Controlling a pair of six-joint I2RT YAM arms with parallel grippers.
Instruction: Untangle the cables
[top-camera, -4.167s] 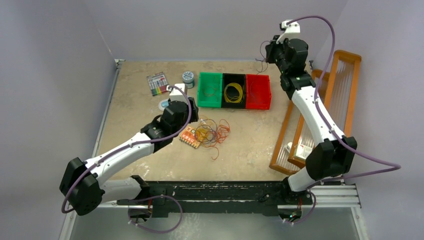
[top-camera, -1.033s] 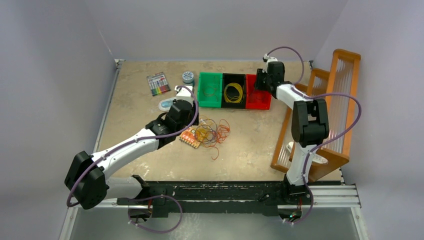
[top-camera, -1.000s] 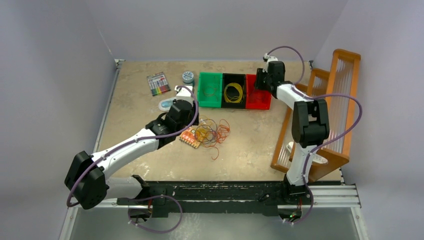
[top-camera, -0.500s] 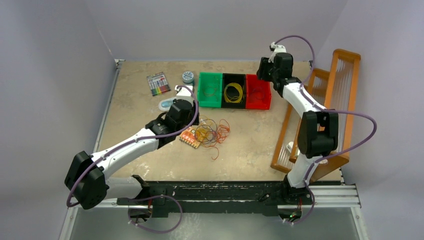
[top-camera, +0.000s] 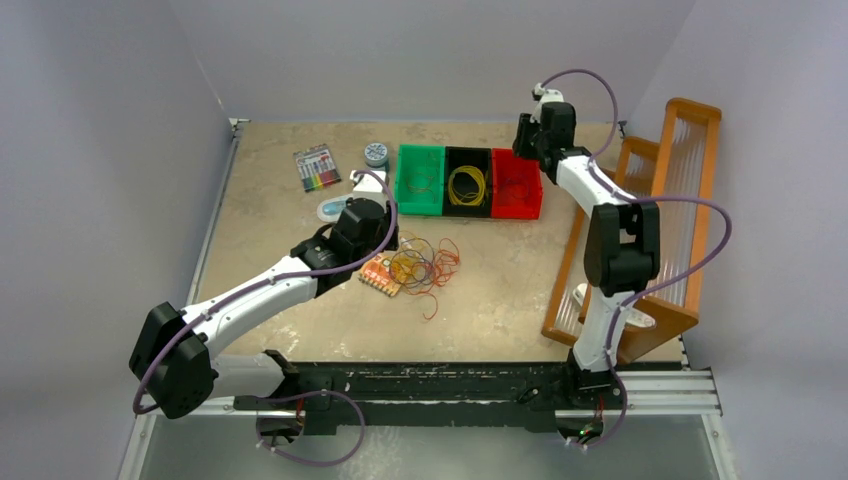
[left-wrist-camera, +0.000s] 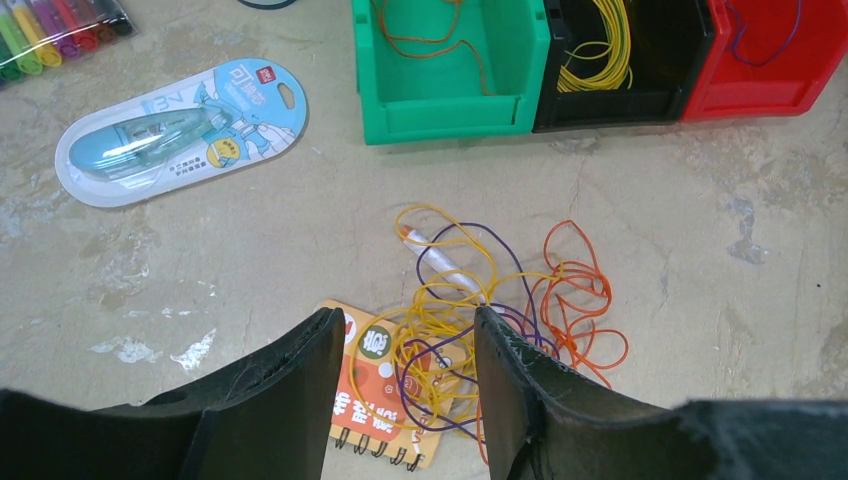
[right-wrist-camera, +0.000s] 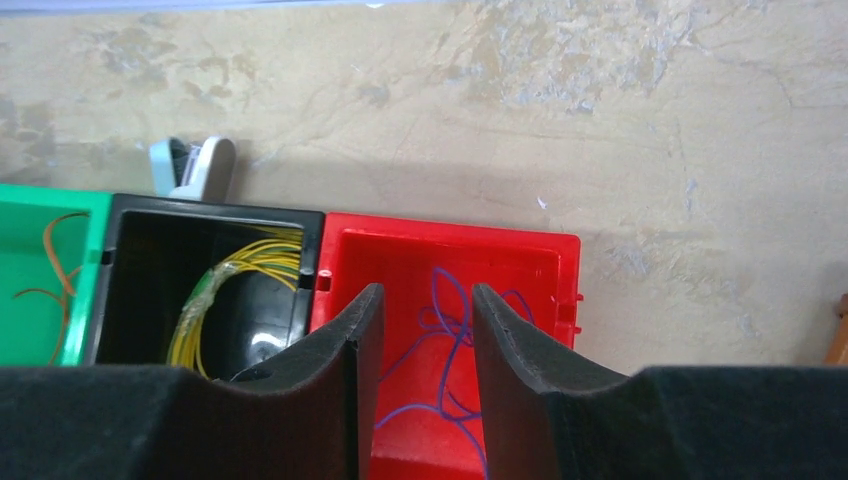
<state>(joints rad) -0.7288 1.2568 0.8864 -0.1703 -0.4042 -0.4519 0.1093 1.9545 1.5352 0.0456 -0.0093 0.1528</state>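
Note:
A loose tangle of yellow, purple and orange cables (top-camera: 425, 262) lies mid-table, partly over a small orange notebook (left-wrist-camera: 385, 385). My left gripper (left-wrist-camera: 408, 322) hangs open just above the tangle (left-wrist-camera: 480, 300), nothing between its fingers. Three bins stand at the back: green (top-camera: 419, 180) with an orange cable (right-wrist-camera: 50, 262), black (top-camera: 467, 183) with a yellow coil (right-wrist-camera: 232, 288), red (top-camera: 517, 184) with a purple cable (right-wrist-camera: 452, 330). My right gripper (right-wrist-camera: 425, 295) hovers open over the red bin's back part (top-camera: 530, 150); the purple cable lies on the bin floor below it, not gripped.
A blue correction-tape pack (left-wrist-camera: 170, 130), a marker set (top-camera: 316, 167) and a tape roll (top-camera: 376, 154) lie at the back left. A white clip (right-wrist-camera: 195, 165) sits behind the black bin. Orange wooden racks (top-camera: 650, 220) stand along the right edge.
The right gripper came down from high at the back right with a purple cable and now hovers over the red bin, where that cable lies. Over the last second it shifted. The left arm stayed still.

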